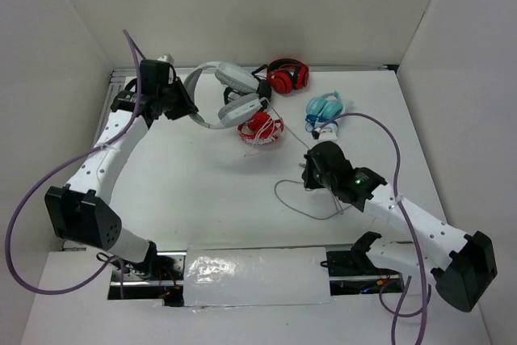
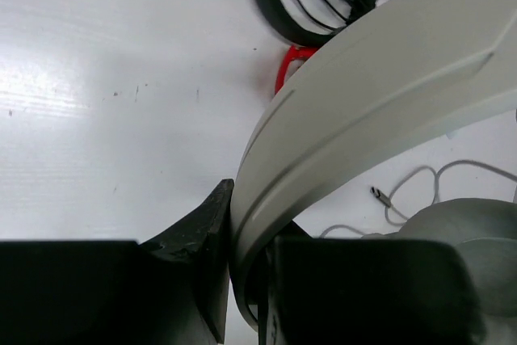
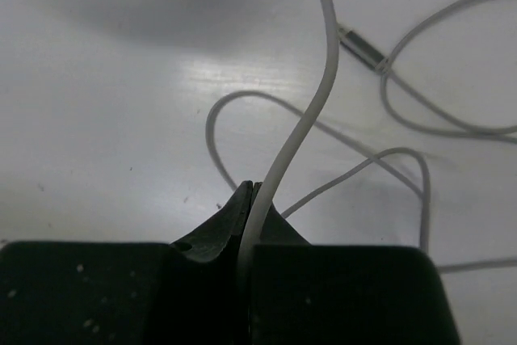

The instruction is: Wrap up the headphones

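The large grey-white headphones (image 1: 230, 90) are held up at the back of the table. My left gripper (image 1: 188, 107) is shut on their wide headband, which fills the left wrist view (image 2: 388, 78) and runs down between the jaws of that gripper (image 2: 246, 232). One grey earcup (image 2: 472, 224) shows at the right there. My right gripper (image 1: 310, 174) is shut on the thin grey cable (image 3: 317, 94), which rises from the closed jaws of that gripper (image 3: 254, 199). More cable lies in loops on the table (image 1: 279, 195), with its plug (image 3: 363, 46) beside them.
A red pair of headphones (image 1: 287, 77) lies at the back, a second red pair (image 1: 260, 128) sits under the grey pair, and a light blue pair (image 1: 325, 108) lies at the right. White walls stand on three sides of the table.
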